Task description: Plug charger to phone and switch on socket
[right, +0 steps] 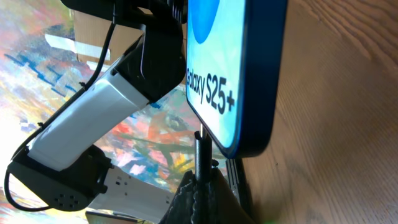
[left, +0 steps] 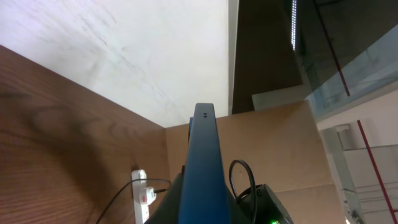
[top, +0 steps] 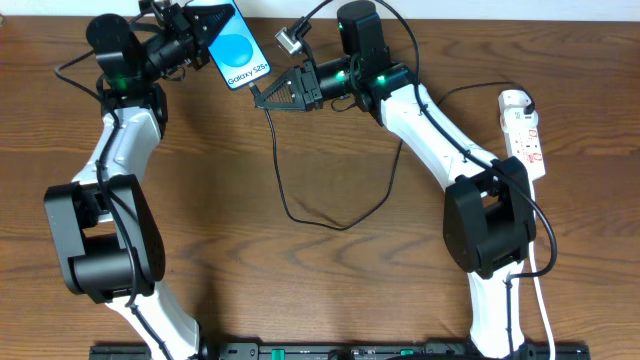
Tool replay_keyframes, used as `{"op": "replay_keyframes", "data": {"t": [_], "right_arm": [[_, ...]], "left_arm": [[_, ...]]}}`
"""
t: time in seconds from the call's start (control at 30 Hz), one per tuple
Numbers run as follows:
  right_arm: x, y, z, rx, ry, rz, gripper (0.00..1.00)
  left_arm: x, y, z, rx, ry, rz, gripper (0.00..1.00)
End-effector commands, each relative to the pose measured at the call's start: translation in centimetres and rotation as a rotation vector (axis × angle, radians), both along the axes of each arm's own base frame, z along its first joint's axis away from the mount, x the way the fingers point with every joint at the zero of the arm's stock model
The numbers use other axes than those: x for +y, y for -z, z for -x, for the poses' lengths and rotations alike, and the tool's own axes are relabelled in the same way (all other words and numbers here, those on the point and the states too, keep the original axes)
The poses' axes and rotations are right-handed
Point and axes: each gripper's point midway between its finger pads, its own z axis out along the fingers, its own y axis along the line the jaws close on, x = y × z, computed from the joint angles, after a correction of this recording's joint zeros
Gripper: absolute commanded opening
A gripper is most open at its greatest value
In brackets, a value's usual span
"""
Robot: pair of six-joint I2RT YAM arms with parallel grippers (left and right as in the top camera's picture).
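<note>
Right gripper (right: 199,190): jaws narrow, clamped on the plug end of the charger (right: 199,154). Plug roughly level, tip meeting the lower edge of the phone (right: 249,74); whether seated in the port not discernible. Phone: held off the table (top: 300,300) near its far edge, blue screen with "Galaxy S25+" text facing up in the overhead view, tilted, lower end toward the right gripper (top: 260,96). Left gripper (top: 207,29): closed on the phone's (top: 237,45) upper end; from the left wrist only the phone's (left: 204,168) thin blue edge visible, fingers hidden beneath it. Charger (top: 338,227) cable: slack black loop on the table from the right gripper toward the near side, then back up beside the right arm (top: 430,130). Nothing lying between plug and phone. Socket (top: 524,125): white strip flat on the table at the right, well apart from phone and both grippers, white cord (top: 541,290) trailing to the near edge. Left arm (top: 115,170): folded, forearm reaching to the far left, wrist turned toward centre. Right arm: stretched from the right diagonally to the far centre, gripper pointing left
</note>
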Motion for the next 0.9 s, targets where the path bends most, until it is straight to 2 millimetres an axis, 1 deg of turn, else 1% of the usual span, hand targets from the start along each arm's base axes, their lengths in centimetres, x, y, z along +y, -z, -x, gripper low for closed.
{"op": "replay_keyframes", "data": {"t": [0.0, 0.3, 0.87], "right_arm": [[0.1, 0.2, 0.0, 0.007, -0.003, 0.002, 0.01], [-0.2, 0.4, -0.7, 0.014, 0.025, 0.015, 0.01], [-0.6, 0.3, -1.1, 0.004, 0.035, 0.011, 0.01]], "left_arm": [[-0.1, -1.0, 0.2, -0.036, 0.0, -0.011, 0.07], [-0.1, -1.0, 0.3, -0.036, 0.0, -0.011, 0.07], [-0.2, -1.0, 0.3, -0.036, 0.006, -0.012, 0.07]]}}
